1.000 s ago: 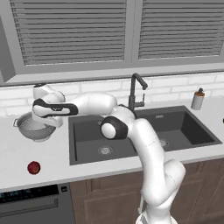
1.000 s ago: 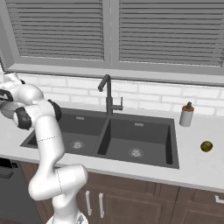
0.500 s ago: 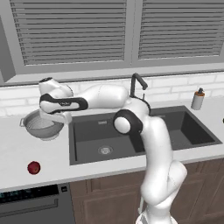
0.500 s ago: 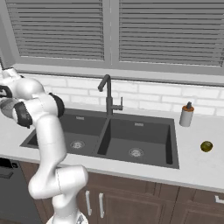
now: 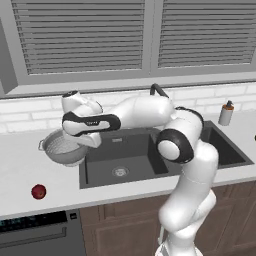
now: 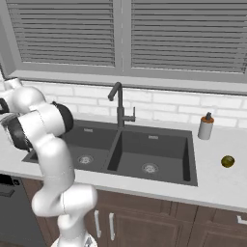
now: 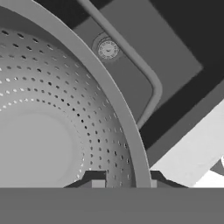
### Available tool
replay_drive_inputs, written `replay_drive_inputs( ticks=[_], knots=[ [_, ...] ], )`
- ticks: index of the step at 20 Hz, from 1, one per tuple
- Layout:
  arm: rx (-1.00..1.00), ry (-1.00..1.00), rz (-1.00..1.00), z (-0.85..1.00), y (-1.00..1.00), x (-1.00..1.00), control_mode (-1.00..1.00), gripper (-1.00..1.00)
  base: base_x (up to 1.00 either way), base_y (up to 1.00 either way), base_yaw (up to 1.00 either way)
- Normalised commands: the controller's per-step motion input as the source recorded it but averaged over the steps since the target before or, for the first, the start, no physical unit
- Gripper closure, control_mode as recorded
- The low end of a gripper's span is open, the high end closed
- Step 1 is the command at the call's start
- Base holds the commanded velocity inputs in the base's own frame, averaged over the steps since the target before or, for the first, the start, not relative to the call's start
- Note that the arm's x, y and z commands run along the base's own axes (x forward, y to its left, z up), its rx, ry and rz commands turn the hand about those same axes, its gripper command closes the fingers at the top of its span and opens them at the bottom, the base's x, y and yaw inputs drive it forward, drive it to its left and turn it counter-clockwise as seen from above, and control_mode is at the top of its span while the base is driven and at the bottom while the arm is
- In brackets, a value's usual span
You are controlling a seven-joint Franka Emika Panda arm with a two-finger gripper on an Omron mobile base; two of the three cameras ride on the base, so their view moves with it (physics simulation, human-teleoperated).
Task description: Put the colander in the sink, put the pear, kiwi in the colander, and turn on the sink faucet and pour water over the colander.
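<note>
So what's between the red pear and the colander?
Nothing: in the left base view, just bare counter lies between the pear and the colander.

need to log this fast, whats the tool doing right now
Tool: closed on the colander rim, holding it above the counter beside the sink.

Even, soft rendered light fills both base views, with no hard glare. The sink (image 6: pixel 130 149) basins read dark and flat. No shadow shows under the colander (image 5: pixel 64 147) on the bench (image 5: pixel 30 170). In the hand view the colander's wall shows a bright sheen; edges look slightly soft and pixelated.
</note>
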Motion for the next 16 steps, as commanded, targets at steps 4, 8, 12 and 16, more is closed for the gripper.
replay_drive_inputs(
  ticks=[4, 8, 12, 16],
  knots=[
    [0.0, 0.0, -0.31, 0.06, -0.81, -0.22, -1.0, 1.0, 0.0, 0.0, 0.0],
    [0.0, 0.06, -0.38, 0.01, -0.85, 0.0, -1.0, 1.0, 0.0, 0.0, 0.0],
    [0.0, 0.15, -0.3, 0.01, -0.78, 0.14, -1.0, 1.0, 0.0, 0.0, 0.0],
    [0.0, 0.22, -0.16, -0.01, -0.78, 0.0, -1.0, 1.0, 0.0, 0.0, 0.0]
  ],
)
